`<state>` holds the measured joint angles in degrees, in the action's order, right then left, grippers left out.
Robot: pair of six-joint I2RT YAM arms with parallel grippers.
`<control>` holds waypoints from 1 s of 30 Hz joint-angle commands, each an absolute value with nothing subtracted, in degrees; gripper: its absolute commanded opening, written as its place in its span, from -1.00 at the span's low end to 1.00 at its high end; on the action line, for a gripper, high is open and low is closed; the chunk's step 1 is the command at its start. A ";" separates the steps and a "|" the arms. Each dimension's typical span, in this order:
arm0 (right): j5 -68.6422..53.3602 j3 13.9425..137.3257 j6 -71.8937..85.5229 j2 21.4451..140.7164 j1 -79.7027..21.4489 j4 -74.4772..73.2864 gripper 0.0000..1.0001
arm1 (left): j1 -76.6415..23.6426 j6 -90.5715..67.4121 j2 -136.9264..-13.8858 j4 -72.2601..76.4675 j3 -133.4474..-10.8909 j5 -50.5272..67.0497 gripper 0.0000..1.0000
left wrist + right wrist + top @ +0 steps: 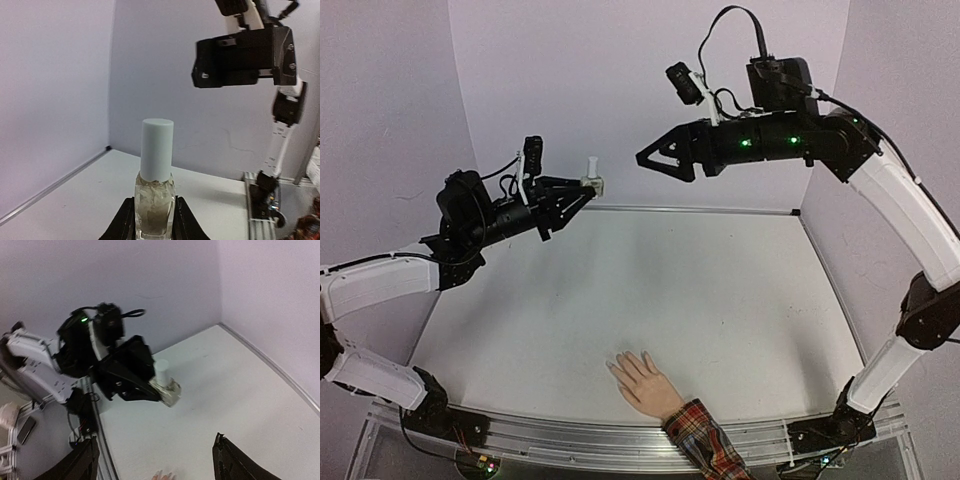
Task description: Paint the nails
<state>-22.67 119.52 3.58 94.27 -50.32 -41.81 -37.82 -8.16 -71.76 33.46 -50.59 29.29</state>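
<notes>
Open table (pixel 740 300) surrounds the hand (pixel 642 382) (sleeve (pixel 705 440) blocks its near side); left gripper (pixel 588 187), with bottle (pixel 592 165), and right gripper (pixel 645 158) hang high, apart.

My top camera looks down from behind the arm bases over the whole worktop (pixel 720 300). The left wrist camera sits close behind the left pincer (pixel 155 220), facing the right arm (pixel 245 55). The right wrist camera looks past the right pincer (pixel 156 460) back at the left one; both wrist cameras see the polish bottle (pixel 156 190).
</notes>
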 commanded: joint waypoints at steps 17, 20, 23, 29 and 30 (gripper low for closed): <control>-61.22 126.47 -10.66 105.22 -49.50 -37.54 0.11 | -37.81 -20.33 -75.76 41.93 -58.24 62.41 -1.00; -60.10 126.36 -10.47 105.89 -49.45 -37.11 0.10 | -37.81 -20.72 -76.04 42.53 -58.46 62.68 -1.00; -59.04 126.01 -9.43 106.14 -49.46 -35.67 0.11 | -37.84 -20.74 -76.23 42.63 -58.64 62.78 -1.00; -59.48 126.93 -6.99 108.08 -49.42 -33.47 -0.06 | -37.77 -21.18 -76.55 43.35 -58.80 62.88 -1.00; -59.44 126.80 -6.96 108.21 -49.42 -33.31 -0.11 | -37.76 -21.18 -76.55 43.34 -58.88 62.85 -1.00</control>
